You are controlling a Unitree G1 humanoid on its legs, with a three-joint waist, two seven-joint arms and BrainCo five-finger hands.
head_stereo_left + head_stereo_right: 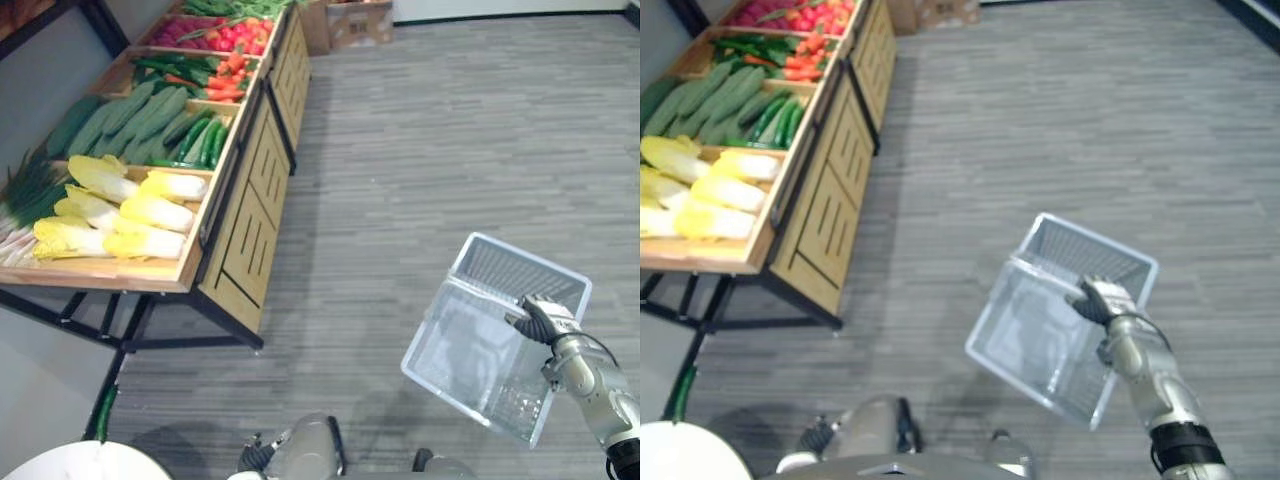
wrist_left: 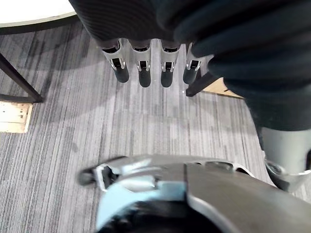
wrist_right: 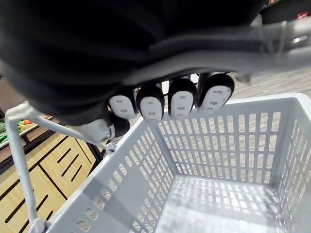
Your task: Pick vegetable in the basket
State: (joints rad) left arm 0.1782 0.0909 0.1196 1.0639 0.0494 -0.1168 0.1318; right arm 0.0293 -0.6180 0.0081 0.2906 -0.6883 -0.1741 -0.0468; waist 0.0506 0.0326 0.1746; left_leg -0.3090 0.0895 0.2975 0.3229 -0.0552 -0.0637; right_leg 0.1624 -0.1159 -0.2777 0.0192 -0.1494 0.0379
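**Robot holds a basket on the right, well away from a vegetable stand on the left**

The right hand [image 1: 543, 320] is at the near right, above a grey striped carpet [image 1: 450, 130]. Its fingers [image 3: 181, 103] are curled round the thin grey handle [image 3: 18, 141] of a pale, see-through plastic basket [image 1: 470, 350]. The basket hangs tilted from that grip, with its open top turned towards the robot. In the right wrist view, the basket's slotted walls and bottom are in plain sight.

The left hand [image 2: 142, 63] is seen in its own wrist view. Its fingers are straight and side by side, pointing down at the carpet, and they hold nothing.

The vegetables lie on a wooden stand [image 1: 250, 220] at the far left, well apart from the basket. The stand has slatted front panels and black legs, and its sloping top is split into compartments.

- **Nearest compartment:** pale yellow cabbages [image 1: 130, 210], with long green onions [image 1: 30, 190] just to their left.
- **Next compartment back:** pale green gourds [image 1: 130, 120] beside dark green cucumbers [image 1: 205, 140].
- **Further back:** orange carrots [image 1: 228, 80] beside dark green vegetables.
- **Furthest back:** a compartment of red vegetables [image 1: 225, 35].

A cardboard box [image 1: 355, 22] stands on the floor beyond the far end of the stand. The edge of a white round table [image 1: 70, 462] shows at the near left.
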